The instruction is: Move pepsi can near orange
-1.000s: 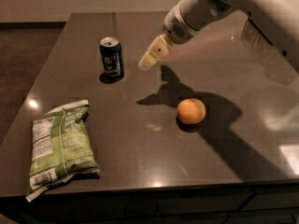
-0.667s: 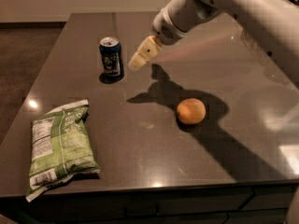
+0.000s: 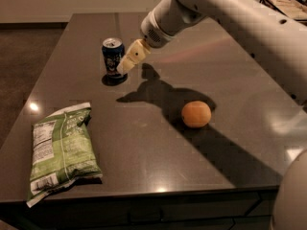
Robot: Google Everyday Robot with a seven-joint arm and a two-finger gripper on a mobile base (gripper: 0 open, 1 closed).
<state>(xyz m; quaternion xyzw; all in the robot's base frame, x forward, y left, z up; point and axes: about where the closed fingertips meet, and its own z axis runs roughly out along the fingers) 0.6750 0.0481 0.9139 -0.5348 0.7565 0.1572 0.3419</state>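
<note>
The pepsi can [image 3: 113, 56] stands upright toward the far left of the surface [image 3: 144, 147], silver top up. It is well apart from the orange [image 3: 196, 114], which sits nearer the middle right. I judge the can light if empty and only somewhat heavier if full (nothing here tells me which). Its thin wall should take a gentle squeeze but would dent under a hard one, and the smooth painted side could slip. Being tall and narrow, it may tip if nudged high up. The best hold, I reckon, is from the side across the middle of the body, kept level so the can stays upright.

My gripper [image 3: 123, 67] hangs at the can's right side, angled down and to the left from my arm [image 3: 230, 13], with its pale tip about as high as the can's top. I cannot tell whether it touches the can or stops just short. It is spread, not pressed together, though from here it reads as one pale wedge. It holds nothing that I can see.

Further out, a green chip bag [image 3: 62, 150] lies flat near the front left corner, well apart from both can and orange.
</note>
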